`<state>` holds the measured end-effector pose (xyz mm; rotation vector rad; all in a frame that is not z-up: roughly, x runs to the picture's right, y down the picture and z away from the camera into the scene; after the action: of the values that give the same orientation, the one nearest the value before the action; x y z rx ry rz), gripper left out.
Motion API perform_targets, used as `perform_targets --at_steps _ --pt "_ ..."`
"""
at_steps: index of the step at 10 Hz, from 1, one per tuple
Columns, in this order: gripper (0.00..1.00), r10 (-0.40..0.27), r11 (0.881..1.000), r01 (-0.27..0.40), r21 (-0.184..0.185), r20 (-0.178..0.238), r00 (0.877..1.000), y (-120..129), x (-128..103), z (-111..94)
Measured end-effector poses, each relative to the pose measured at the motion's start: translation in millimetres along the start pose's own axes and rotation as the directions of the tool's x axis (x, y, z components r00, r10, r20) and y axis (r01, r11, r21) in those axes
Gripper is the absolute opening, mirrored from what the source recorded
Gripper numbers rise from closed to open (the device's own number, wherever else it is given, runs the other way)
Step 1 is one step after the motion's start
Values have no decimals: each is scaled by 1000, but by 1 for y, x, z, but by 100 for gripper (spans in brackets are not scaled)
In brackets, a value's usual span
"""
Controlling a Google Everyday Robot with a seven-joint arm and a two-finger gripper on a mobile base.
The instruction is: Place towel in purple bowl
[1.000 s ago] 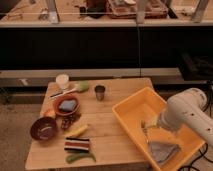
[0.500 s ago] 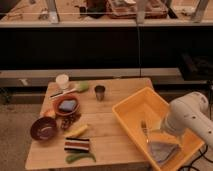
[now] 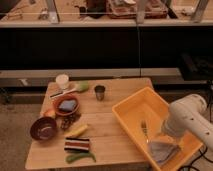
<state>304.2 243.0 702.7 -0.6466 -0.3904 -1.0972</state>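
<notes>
Towel [image 3: 161, 151] lies crumpled in the near corner of the yellow bin [image 3: 131, 101], so we find the gripper [image 3: 167, 139] coming down into that bin, directly over the cloth, positioned for pickup. It is parted, and closing. Purple bowl [image 3: 44, 128] sits well apart, at the left of the table [image 3: 112, 141].

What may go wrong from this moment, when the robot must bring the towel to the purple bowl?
The hand is coming down into the yellow bin, above the towel; a fork lies close by and might get caught. The purple bowl is at the left side of the table, so a hanging towel could brush the metal cup.
</notes>
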Motion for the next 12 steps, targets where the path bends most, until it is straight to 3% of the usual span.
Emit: perform_targets --at_steps 9,12 --pt "53 -24 999 27 -37 69 997 3 -18 28" --pt "53 -29 999 32 -30 83 996 4 -21 33"
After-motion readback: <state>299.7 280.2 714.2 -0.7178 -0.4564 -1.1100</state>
